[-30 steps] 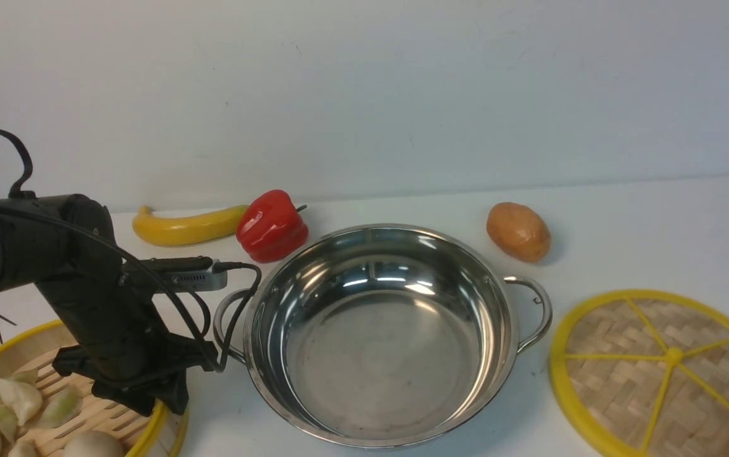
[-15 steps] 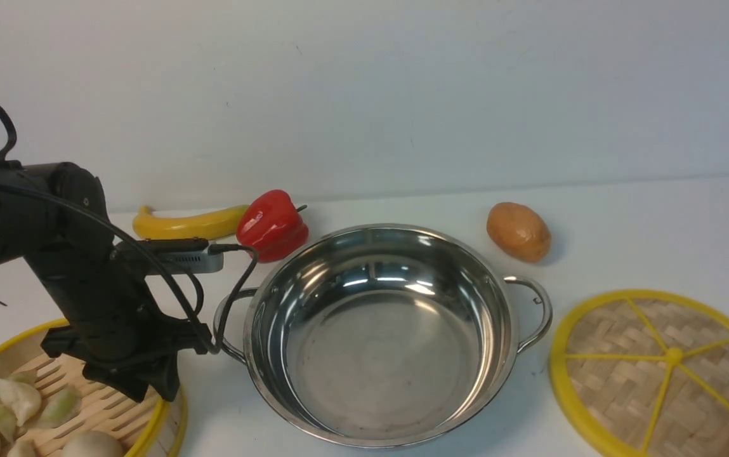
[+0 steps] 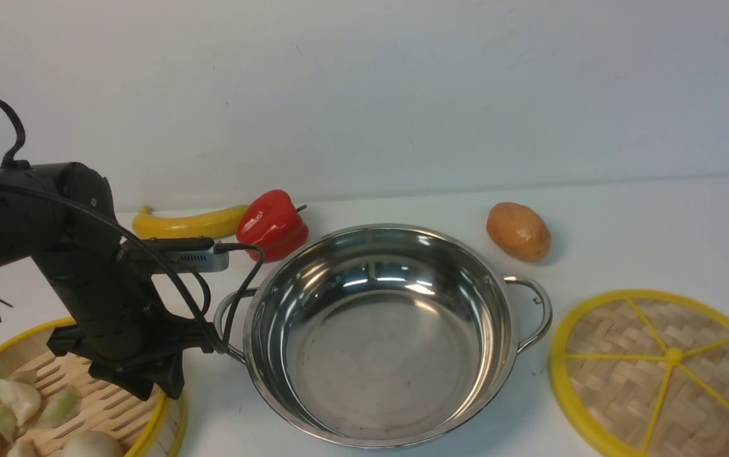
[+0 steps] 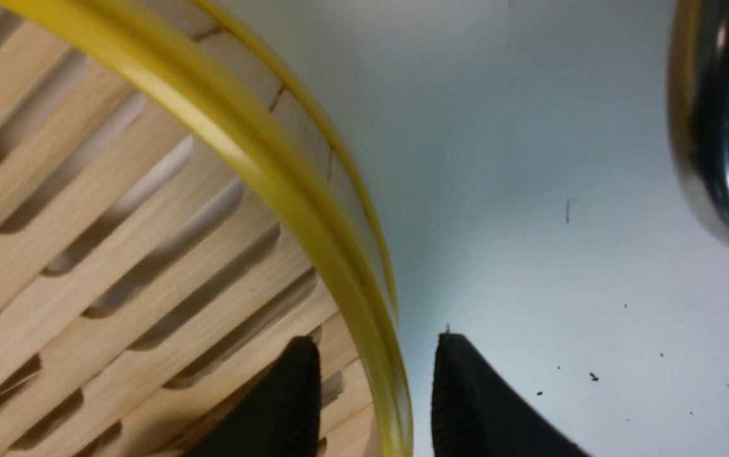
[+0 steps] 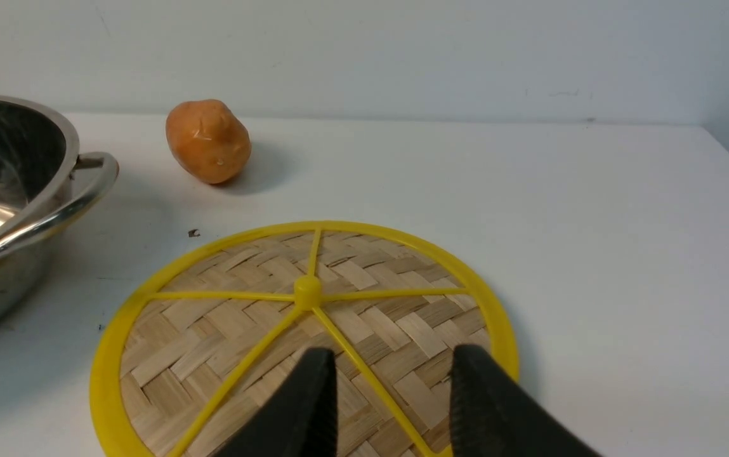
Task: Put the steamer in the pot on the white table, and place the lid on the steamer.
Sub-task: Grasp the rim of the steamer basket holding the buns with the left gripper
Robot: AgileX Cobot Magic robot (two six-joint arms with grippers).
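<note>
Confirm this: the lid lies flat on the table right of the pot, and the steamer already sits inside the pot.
Wrong on the steamer: the front view shows the pot empty, with the steamer outside it, to its left. The lid does lie flat on the table right of the pot.

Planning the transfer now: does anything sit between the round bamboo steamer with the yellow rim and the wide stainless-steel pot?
Nothing visible does. Only bare white table separates the bamboo steamer from the steel pot, and the pot is empty.
</note>
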